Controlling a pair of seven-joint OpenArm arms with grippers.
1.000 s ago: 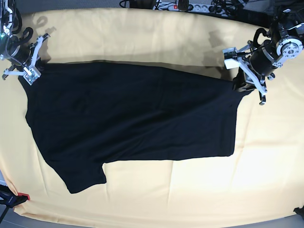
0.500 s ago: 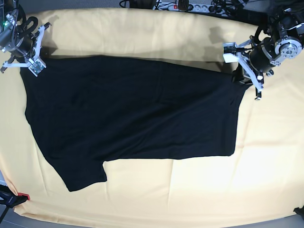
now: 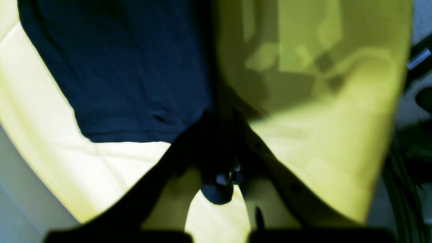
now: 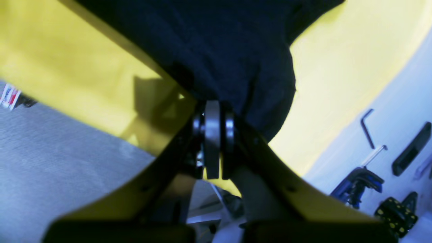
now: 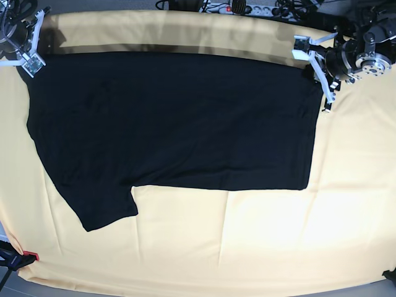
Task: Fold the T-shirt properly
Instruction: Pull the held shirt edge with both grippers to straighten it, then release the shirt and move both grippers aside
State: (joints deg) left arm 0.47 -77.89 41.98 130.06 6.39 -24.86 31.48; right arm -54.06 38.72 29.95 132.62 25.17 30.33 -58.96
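The black T-shirt (image 5: 173, 117) lies spread with its plain side up on the pale yellow cloth (image 5: 247, 247), one short sleeve pointing to the near left. At the shirt's far right corner my left gripper (image 5: 314, 69) is shut on the fabric. The left wrist view shows its dark fingers (image 3: 219, 135) pinched on the T-shirt (image 3: 128, 67) edge. My right gripper (image 5: 30, 59) is shut on the far left corner. Seen from the right wrist, that gripper (image 4: 212, 108) has its pads closed on the T-shirt (image 4: 219, 40). No print shows.
The yellow cloth (image 3: 320, 101) covers the whole table. A power strip and cables (image 5: 235, 7) lie beyond its far edge. In the right wrist view an Allen key (image 4: 368, 126) and other tools lie on a white surface beside the table. A red clamp (image 5: 31, 255) sits at the near left corner.
Both grippers have moved toward the table's far edge, dragging the shirt's far edge with them. The shirt now lies farther back and its far edge is straighter.
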